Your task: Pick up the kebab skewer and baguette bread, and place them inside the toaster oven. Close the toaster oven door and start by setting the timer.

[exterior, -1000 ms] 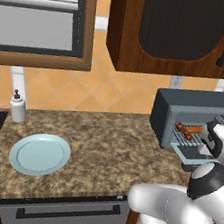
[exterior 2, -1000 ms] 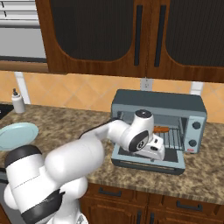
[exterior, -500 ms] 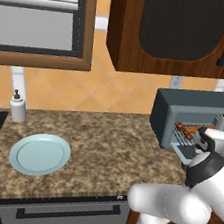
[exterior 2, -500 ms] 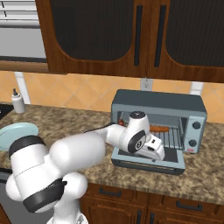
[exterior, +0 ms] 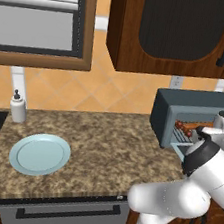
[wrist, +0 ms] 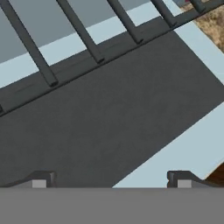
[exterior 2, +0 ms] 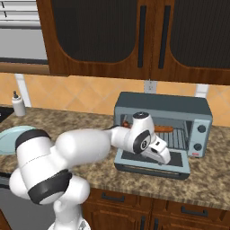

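**Gripper spread wide over the lowered oven door**

The toaster oven (exterior 2: pixel 161 108) sits on the speckled counter (exterior: pixel 109 149) below the dark wooden cabinets (exterior 2: pixel 134 36), at about 3 o'clock from the pale blue plate (exterior: pixel 40 153). Its door (exterior 2: pixel 179 160) is folded down flat in front of the box, window side up. Inside, on the wire rack (exterior 2: pixel 177 139), the baguette bread (exterior 2: pixel 162 129) lies lengthwise, and the kebab skewer (exterior: pixel 185 127) shows at the near end of the opening in the left base view, its red-brown chunks just beside the orange loaf.

The arm reaches from the base across to the oven, and the gripper (wrist: pixel 111 177) hangs low above the open door, its 2 fingertips (wrist: pixel 41 178) standing far apart with nothing between them. From the hand camera, the door's dark window (wrist: pixel 109 113) lies right under the fingers, with the rack's bars running toward 12 o'clock beyond it.

A small soap bottle (exterior: pixel 18 107) stands by the wall at about 11 o'clock from the plate. The 2 knobs (exterior 2: pixel 199 137) sit on the oven's right-hand panel.
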Robot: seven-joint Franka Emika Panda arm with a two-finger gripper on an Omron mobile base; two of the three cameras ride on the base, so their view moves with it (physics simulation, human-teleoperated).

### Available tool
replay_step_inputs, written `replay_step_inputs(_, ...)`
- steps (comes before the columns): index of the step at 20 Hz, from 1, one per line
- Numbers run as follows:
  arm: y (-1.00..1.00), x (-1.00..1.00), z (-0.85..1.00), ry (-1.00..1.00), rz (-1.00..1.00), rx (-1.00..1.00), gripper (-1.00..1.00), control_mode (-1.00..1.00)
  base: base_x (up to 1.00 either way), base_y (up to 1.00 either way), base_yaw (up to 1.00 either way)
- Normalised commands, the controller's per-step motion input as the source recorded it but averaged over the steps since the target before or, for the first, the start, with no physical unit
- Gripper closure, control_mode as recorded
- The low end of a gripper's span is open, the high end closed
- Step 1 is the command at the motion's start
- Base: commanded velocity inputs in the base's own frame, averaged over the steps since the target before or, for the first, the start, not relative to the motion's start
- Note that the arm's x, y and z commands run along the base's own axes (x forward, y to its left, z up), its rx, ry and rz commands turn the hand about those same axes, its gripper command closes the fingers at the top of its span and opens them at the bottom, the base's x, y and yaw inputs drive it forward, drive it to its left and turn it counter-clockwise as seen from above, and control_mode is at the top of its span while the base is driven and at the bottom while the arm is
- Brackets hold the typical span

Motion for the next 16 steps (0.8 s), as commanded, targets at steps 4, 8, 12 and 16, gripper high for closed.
replay_step_inputs(4, 0.0, 0.11, 0.0, 0.0, -0.24, 0.0, -1.0, -1.0, 0.0, 0.0, 0.0)
replay_step_inputs(8, 0.0, 0.16, 0.0, 0.0, -0.24, 0.0, -1.0, -1.0, 0.0, 0.0, 0.0)
replay_step_inputs(12, -0.03, 0.05, 0.0, 0.0, -0.21, 0.0, -1.0, -1.0, 0.0, 0.0, 0.0)
replay_step_inputs(16, -0.03, 0.01, 0.0, 0.0, -0.2, 0.01, -1.0, -1.0, 0.0, 0.0, 0.0)
